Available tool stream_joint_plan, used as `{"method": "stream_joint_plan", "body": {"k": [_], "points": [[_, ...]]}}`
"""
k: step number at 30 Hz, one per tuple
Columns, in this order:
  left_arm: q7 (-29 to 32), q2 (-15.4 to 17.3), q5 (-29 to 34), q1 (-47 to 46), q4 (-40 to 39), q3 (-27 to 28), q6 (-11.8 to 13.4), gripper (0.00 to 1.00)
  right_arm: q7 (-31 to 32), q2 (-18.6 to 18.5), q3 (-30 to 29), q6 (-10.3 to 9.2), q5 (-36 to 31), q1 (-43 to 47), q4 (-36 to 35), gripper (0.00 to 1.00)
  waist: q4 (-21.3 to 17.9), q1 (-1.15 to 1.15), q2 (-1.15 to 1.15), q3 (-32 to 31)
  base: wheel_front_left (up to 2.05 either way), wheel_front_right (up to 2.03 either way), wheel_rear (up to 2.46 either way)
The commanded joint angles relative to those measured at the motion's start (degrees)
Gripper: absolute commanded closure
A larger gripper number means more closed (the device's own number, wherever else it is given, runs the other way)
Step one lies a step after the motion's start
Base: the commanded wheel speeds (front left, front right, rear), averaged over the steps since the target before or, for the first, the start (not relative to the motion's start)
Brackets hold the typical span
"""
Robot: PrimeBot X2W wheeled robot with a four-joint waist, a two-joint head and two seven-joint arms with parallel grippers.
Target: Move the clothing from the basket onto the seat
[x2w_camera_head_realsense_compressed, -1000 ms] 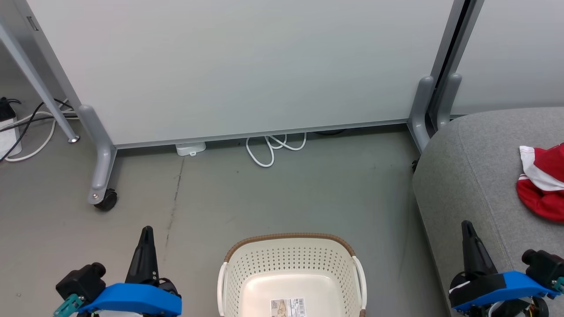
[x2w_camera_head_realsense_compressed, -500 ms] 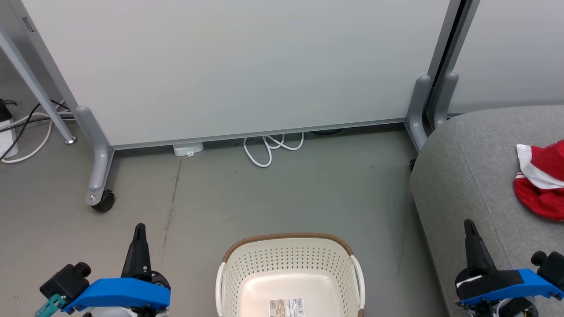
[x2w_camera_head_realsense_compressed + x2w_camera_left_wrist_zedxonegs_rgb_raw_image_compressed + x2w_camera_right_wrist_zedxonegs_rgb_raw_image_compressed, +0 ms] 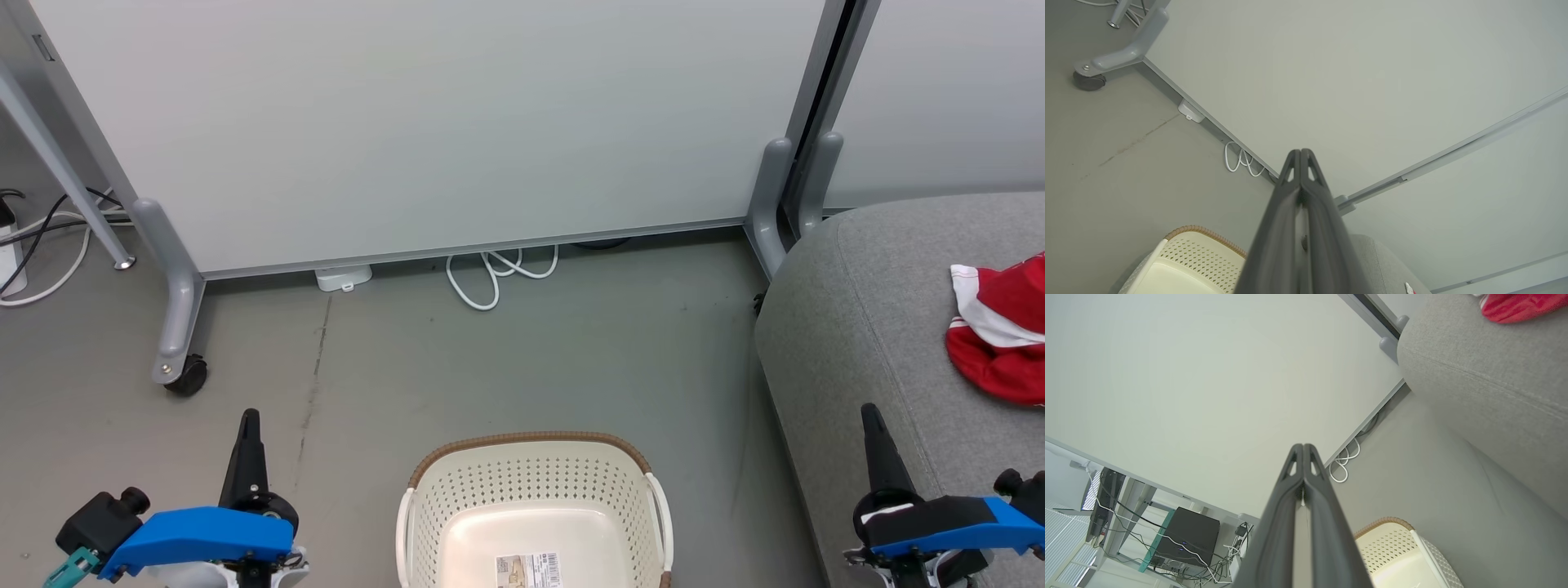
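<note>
Basket point(image 3: 531, 445) on the floor point(image 3: 490, 367), straight ahead of me, between my two hands. Its base is bare as far as I can see: pale plastic and the barcode sticker point(image 3: 529, 569), no red fabric. Its near part is cut off below, so I cannot vouch for that strip

Clothing point(image 3: 1000, 351): a red and white heap on top of the seat point(image 3: 865, 327), well in from the rounded edge that faces the basket, partly out of frame

Left hand point(image 3: 247, 425): fingers pressed together, nothing between them, hanging over the floor beside the basket's left handle, well apart from it

Right hand point(image 3: 872, 420): fingers likewise together and empty, over the seat's edge nearest me, short of the heap and not touching it

Judgement: the carrying step looks finished and I am at the closing check. Next move calls for a look down into the hidden near part of the basket. If a garment is there, part the nearer hand's fingers, drop in past the rim, pinch a fold. If not, keep both hands clear of the heap
</note>
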Motion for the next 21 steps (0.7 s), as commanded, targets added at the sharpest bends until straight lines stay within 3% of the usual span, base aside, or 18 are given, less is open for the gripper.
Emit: {"method": "stream_joint_plan", "body": {"k": [1, 21], "points": [[0.39, 0.35, -1.21, -1.46, -0.83, 0.42, -0.23, 1.0, 0.45, -0.41, -0.12, 0.02, 1.35, -1.43, -0.86, 1.0, -0.02, 0.0, 0.0, 0.0, 0.0, 0.0, 0.0], [3.54, 0.35, -13.3, -2.09, -1.39, 1.86, -0.31, 1.0, 3.61, -0.49, -0.27, 0.02, 14.06, -1.61, -1.83, 1.0, -0.63, 0.0, 0.0, 0.05, 0.0, 0.0, 0.0]]}}
